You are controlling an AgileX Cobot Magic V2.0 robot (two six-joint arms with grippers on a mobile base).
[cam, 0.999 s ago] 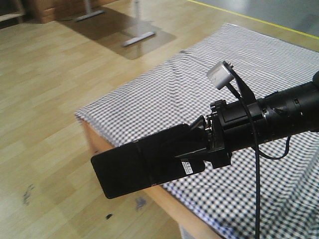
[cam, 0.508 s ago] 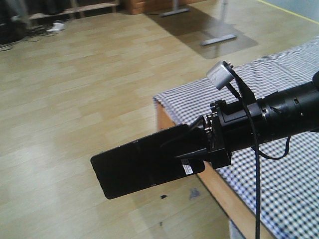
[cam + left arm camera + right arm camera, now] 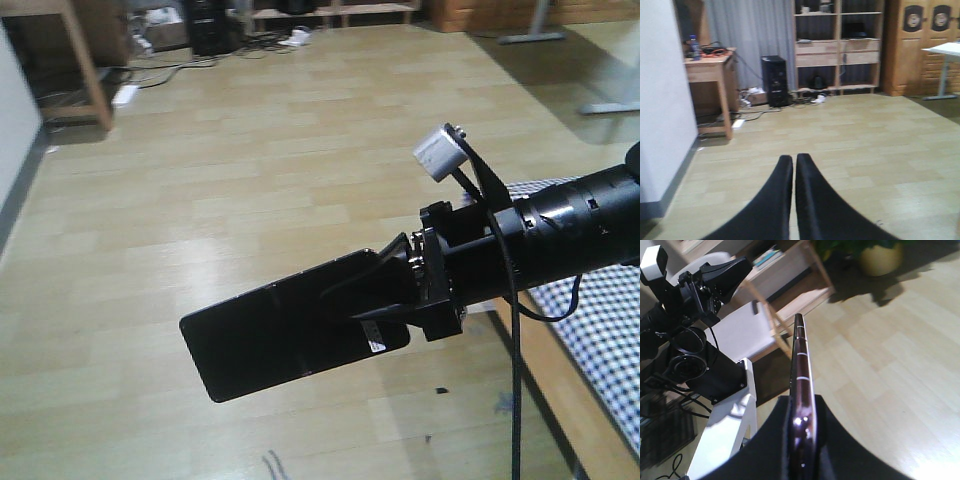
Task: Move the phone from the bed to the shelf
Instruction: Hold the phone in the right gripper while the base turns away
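Front view: the right arm is spanning the right side of the frame, nearly level, wrist pointing left. The right gripper [image 3: 372, 303] is clamping one end of the phone [image 3: 270, 345] (white sticker just beside the fingers). The phone is jutting out leftward, slightly tilted, hanging in the air above the wooden floor [image 3: 200, 200]. The bed [image 3: 612, 335] is sitting apart from it at the lower right.

Left wrist view: the left gripper [image 3: 793, 159] is pointing out over the floor, its tips pressing together with nothing between them.

Right wrist view: the phone is showing edge-on, pinched between two black fingers [image 3: 765, 440], its pinkish edge glinting.
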